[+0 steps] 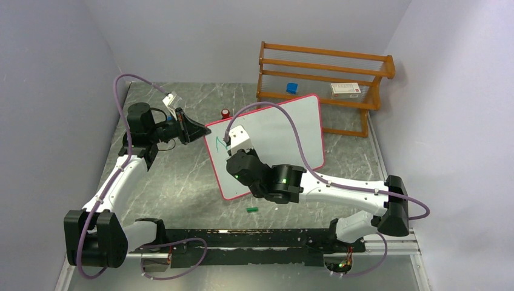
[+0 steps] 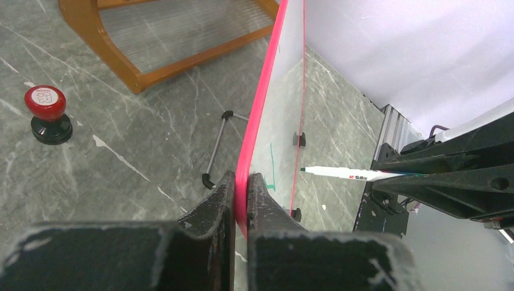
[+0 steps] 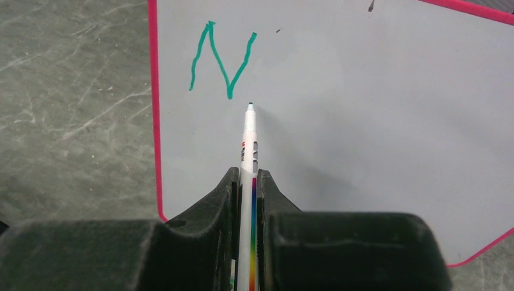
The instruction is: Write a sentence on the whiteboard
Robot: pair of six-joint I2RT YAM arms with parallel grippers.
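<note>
The whiteboard (image 1: 285, 130) stood propped at mid-table, face towards the arms. Its far right corner came close to the wooden rack (image 1: 321, 73), and a red knob (image 1: 225, 113) sat just beyond its far left corner. The left gripper (image 2: 241, 188) had its jaws pinched narrow on the pink rim of the board's left edge, one finger on each side. The right gripper (image 3: 247, 182) hung over the board's left part, jaws clamped on a pen (image 3: 248, 139). The pen's tip was just below a green N, all there was of the sentence (image 3: 221, 60), close inside the left rim near the top corner. I couldn't tell whether the tip touched. White face ran on to the right of the N and grey table to the left of the rim. A green cap (image 1: 252, 209) lay near the board's near edge.
</note>
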